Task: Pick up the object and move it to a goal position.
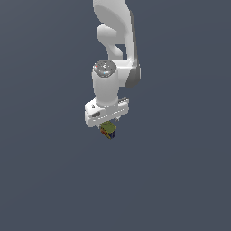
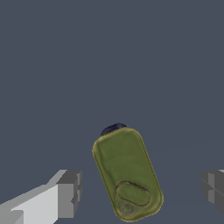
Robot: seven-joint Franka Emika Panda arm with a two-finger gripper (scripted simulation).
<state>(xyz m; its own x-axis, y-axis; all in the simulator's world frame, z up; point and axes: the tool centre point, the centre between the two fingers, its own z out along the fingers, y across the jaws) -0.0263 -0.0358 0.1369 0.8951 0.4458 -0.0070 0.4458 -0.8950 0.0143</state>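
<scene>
My gripper (image 1: 107, 122) hangs above the object (image 1: 108, 130) with fingers (image 2: 68, 192) apart, so grasping and moving remain.

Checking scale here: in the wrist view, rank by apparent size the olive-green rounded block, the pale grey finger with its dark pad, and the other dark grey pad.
1. Olive-green rounded block
2. Pale grey finger with dark pad
3. Other dark grey pad, cut by the frame; nearness skews all three.

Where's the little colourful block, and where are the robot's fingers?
block (image 2: 127, 173): wrist view, on its olive-green top face.
fingers (image 2: 69, 192): wrist view, one on each side of the block, not touching.
</scene>
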